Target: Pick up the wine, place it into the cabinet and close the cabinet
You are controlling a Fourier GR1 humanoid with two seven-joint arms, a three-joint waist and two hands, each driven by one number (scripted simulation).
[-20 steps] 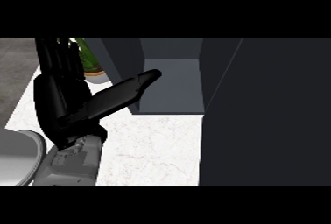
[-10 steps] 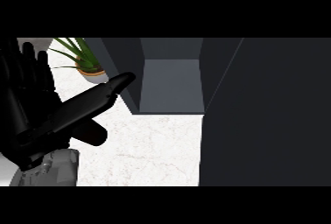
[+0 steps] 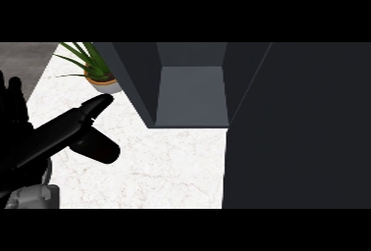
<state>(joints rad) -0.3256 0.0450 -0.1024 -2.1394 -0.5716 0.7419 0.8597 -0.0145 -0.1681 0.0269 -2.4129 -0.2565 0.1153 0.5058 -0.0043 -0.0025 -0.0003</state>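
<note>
Reaching in from the lower left edge of the head view, the left hand point(image 3: 43, 139) shows as a large black shape over the white marbled counter point(image 3: 159, 171). Its fingers point(image 3: 14, 100) stand straight and spread near the left edge, and one long digit points up and right toward the potted plant point(image 3: 98, 73), its tip close to the pot but not touching it. A rounded dark part of the wine bottle juts out to the right below that. The hand holds nothing. A bit of grey forearm point(image 3: 33, 196) shows at the bottom left corner.

Just right of the hand stands the open cabinet point(image 3: 190, 98), its grey inner floor and dark side walls visible from above; no bottle can be seen in the part of the inside that shows. A broad dark panel point(image 3: 297, 127), apparently the cabinet's door or side, fills the right of the view and hides the counter there.

The wine shows only in part, beside the left hand. The right hand does not show.
</note>
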